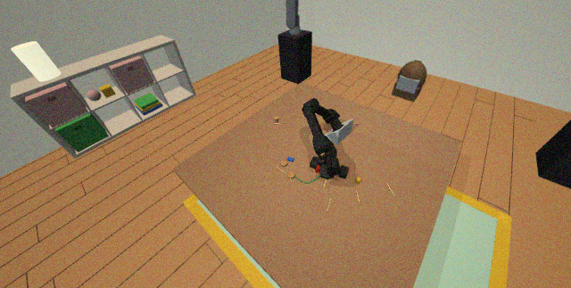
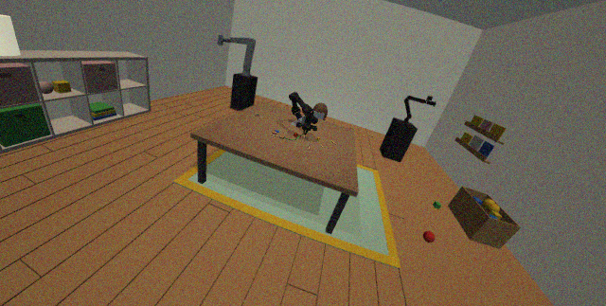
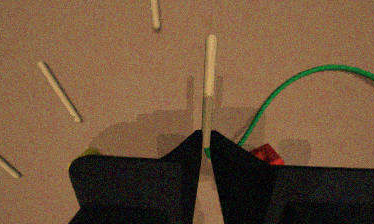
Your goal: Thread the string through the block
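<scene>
My gripper (image 1: 326,177) (image 3: 205,135) is shut on the thin wooden stick (image 3: 211,65) (image 1: 326,183) at the end of the green string. The stick points forward out of the fingertips, low over the table. The green string (image 3: 333,67) (image 1: 306,183) curves from the fingertips to a round wooden button (image 1: 291,175). A small wooden block (image 1: 276,119) (image 2: 257,115) stands far off at the table's back left, well apart from the gripper; its hole is too small to make out.
A red block (image 1: 318,168) (image 3: 268,154) lies close beside the gripper, a yellow object (image 1: 358,180) on the other side. A blue block (image 1: 290,159) and another round button (image 1: 284,163) lie near the string's button. Several loose sticks lie around, one (image 1: 279,123) beside the wooden block.
</scene>
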`<state>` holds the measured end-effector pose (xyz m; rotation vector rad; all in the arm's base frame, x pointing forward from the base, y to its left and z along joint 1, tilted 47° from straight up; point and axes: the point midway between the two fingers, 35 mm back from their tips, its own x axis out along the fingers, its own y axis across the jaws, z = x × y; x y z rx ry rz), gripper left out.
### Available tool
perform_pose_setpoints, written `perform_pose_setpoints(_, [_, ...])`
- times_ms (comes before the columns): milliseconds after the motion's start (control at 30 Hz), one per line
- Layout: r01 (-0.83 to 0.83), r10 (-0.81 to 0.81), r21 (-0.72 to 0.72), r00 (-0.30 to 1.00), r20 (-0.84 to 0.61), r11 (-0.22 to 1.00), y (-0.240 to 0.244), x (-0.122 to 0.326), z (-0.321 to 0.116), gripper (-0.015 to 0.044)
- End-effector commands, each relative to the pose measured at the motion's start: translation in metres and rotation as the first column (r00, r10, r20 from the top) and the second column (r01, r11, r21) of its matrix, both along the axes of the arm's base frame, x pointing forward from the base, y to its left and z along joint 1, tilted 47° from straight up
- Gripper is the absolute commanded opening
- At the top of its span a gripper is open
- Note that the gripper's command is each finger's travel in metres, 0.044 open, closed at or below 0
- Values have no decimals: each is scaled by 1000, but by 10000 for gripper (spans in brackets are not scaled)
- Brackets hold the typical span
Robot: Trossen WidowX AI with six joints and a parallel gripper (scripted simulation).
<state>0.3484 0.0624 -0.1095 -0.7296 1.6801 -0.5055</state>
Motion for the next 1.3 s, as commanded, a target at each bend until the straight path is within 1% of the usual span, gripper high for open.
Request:
perform_pose_setpoints(0, [98, -96, -13, 989, 111, 995, 0, 5, 3, 0])
perform_pose_setpoints(267, [301, -284, -7, 906, 314, 954, -4, 10, 6, 0])
perform_pose_setpoints(567, [507, -456, 51, 723, 519, 861, -9, 16, 9, 0])
perform_pose_setpoints(933, [695, -586, 186, 398, 706, 695, -14, 23, 14, 0])
perform_pose_setpoints(1267, [781, -610, 351, 48, 791, 516, -19, 29, 17, 0])
